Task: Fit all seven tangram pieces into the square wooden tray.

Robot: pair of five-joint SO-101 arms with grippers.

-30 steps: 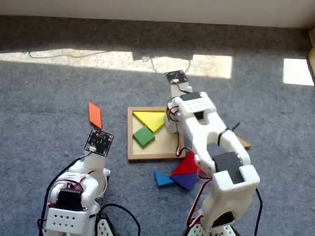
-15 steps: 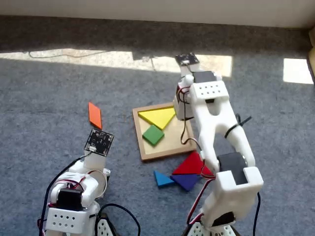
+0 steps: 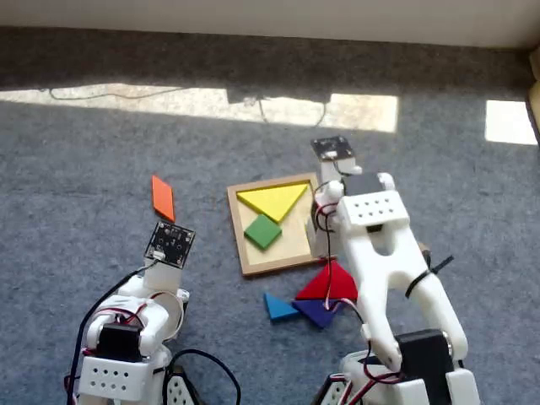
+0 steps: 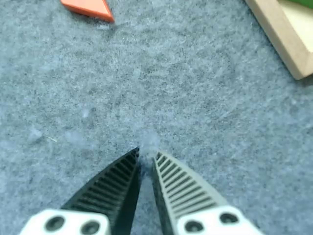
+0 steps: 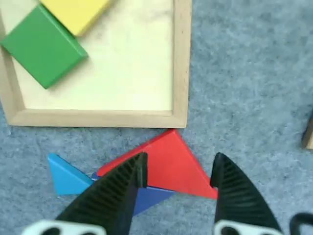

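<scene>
**Tray knocked askew as the right arm backs off to the red triangle**

Tangram tray [image 3: 235, 228] has turned within the last 1 second. It lay square to the arms and now sits skewed, slid a little toward the right arm. The yellow triangle [image 3: 272, 201] and green square [image 3: 262, 230] rode along inside and kept their places, so 2 of 7 pieces are in.

The right gripper [image 5: 179, 159] was at the tray's rim. It has since drawn back and hangs over the red triangle [image 5: 168, 164], jaws spread wide and holding nothing. The triangle's point lies in the gap beneath them and the tray's rim just beyond their tips. The blue triangle [image 5: 66, 176] lies outside 1 jaw, and a purple piece [image 5: 149, 196] touches the red one's edge.

The left gripper [image 4: 146, 152] has its jaws pinched almost together on nothing. The orange parallelogram [image 4: 88, 7] lies well beyond their tips.

Red looks like the next pick, and any placement must now allow for the tray's new angle.
</scene>
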